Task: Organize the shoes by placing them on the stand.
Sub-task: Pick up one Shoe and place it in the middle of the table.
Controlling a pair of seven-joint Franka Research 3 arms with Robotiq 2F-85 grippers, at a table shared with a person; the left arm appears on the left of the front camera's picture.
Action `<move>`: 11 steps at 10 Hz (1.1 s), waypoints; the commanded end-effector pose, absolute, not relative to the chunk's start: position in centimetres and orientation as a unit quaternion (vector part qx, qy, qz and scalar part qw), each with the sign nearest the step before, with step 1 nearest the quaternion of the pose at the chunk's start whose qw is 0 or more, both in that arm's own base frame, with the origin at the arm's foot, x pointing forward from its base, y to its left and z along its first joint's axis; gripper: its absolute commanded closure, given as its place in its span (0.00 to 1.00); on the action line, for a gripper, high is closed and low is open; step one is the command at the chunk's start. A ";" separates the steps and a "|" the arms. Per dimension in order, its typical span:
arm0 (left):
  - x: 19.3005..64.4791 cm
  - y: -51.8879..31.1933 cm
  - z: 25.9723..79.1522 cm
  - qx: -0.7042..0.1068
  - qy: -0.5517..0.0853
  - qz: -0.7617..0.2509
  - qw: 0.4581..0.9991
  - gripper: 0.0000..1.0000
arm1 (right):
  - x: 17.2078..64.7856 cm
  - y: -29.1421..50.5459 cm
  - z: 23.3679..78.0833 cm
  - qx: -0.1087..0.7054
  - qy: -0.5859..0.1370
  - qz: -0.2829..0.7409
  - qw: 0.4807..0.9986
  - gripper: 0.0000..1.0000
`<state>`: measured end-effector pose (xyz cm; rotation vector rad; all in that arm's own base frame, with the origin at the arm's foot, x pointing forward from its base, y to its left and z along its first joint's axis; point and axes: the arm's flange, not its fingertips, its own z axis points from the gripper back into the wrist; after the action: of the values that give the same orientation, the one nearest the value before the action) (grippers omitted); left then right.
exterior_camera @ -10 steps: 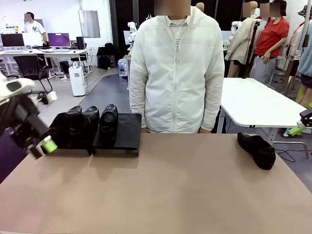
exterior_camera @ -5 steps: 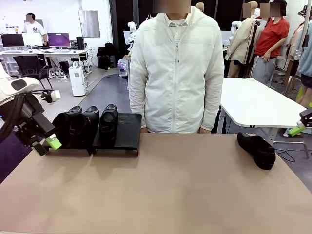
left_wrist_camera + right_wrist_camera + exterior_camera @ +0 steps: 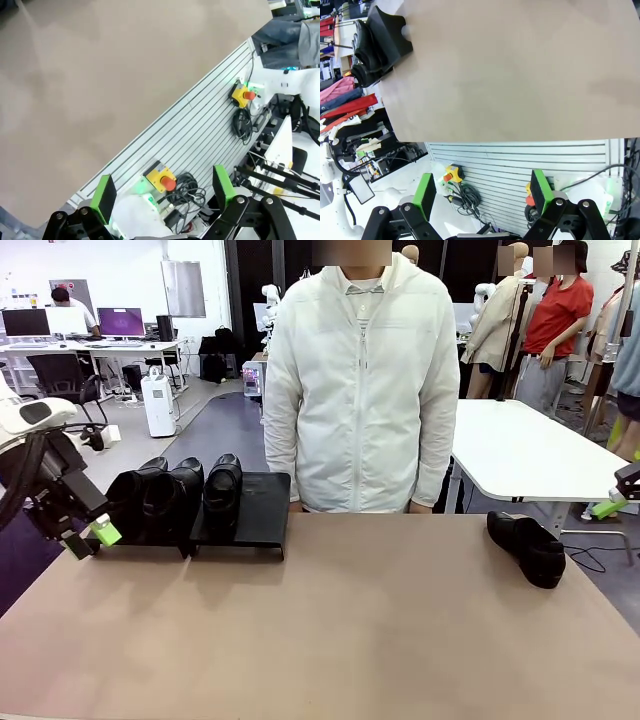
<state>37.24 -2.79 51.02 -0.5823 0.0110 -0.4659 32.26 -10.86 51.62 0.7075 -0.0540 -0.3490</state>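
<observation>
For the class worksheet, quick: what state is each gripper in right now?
Left gripper: open, holding nothing.
Right gripper: open, holding nothing.

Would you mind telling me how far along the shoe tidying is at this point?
Three shoes already sit on the stand, filling its left part. Nothing is in hand: the left gripper is open beside the stand and the right gripper is open too. One shoe remains on the table, far right.
</observation>
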 end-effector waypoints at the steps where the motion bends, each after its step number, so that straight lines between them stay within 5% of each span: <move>1: 37.2 -2.8 51.0 -0.297 0.002 -0.237 0.925 0.00 | 32.3 -11.2 51.7 0.351 -0.032 -0.158 0.922 0.00; 4: 37.2 -2.8 51.0 -0.297 0.002 -0.237 0.925 0.00 | 32.3 -10.9 51.6 0.345 -0.026 -0.170 0.923 0.00; 5: 37.2 -2.8 51.0 -0.297 0.002 -0.237 0.925 0.00 | 32.5 -8.8 52.7 0.244 -0.033 -0.156 0.957 0.00; 8: 37.2 -2.8 51.0 -0.297 0.002 -0.237 0.925 0.00 | 46.3 -4.9 48.2 0.063 -0.014 -0.095 0.993 0.00; 11: 37.2 -2.8 51.0 -0.297 0.002 -0.237 0.925 0.00 | 49.0 -3.8 47.2 0.032 -0.096 -0.096 0.990 0.00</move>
<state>37.22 -3.01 51.05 -0.5820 0.0118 -0.4688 50.46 -3.54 45.34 0.0768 -0.1450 -0.1407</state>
